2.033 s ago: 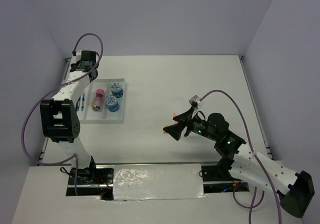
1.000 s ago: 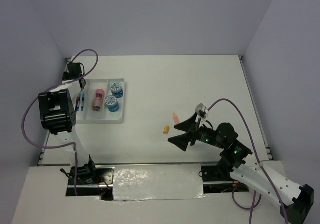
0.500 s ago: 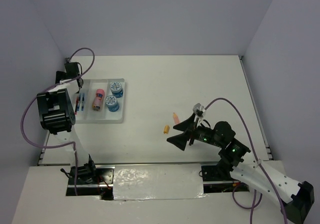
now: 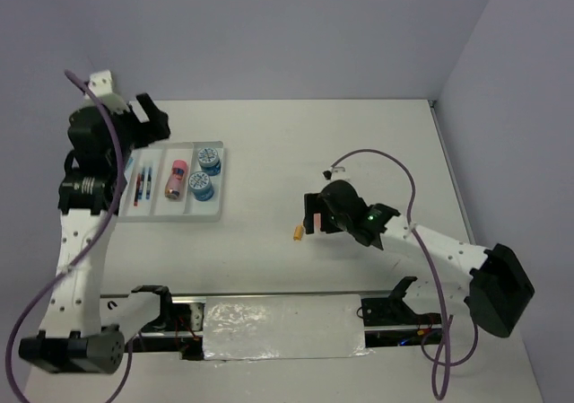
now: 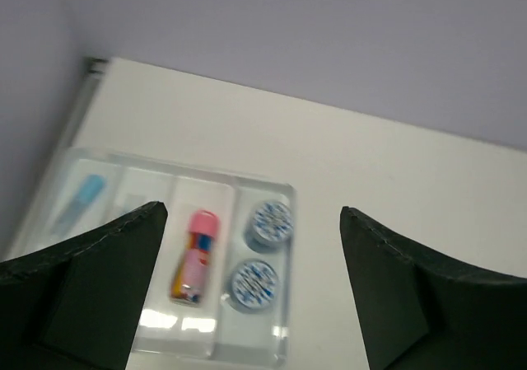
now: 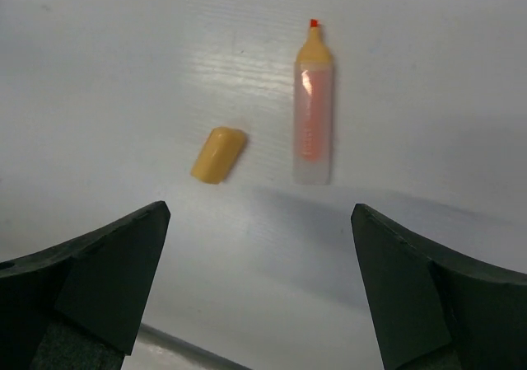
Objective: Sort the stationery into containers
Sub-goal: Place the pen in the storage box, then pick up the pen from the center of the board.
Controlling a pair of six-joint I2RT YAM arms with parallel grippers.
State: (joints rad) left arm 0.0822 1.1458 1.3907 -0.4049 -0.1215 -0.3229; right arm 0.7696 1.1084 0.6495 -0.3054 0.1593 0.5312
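The white divided tray lies at the left. It holds blue and red pens, a pink-orange cylinder and two blue-white rolls. My left gripper hangs open and empty, high over the tray's far end. In the left wrist view the tray, cylinder, rolls and a light-blue piece lie far below the open left gripper. My right gripper stands open above an orange cap and an uncapped orange marker on the table. From the top, the right gripper hides most of the marker, with the cap just to its left.
Grey walls close the table in at the back and both sides. A metal rail with tape runs along the near edge between the arm bases. The right arm's purple cable loops above its wrist.
My left gripper has opened and risen away from the tray's left compartments. The right arm has swung forward and down over the orange marker and cap, with its gripper still open.
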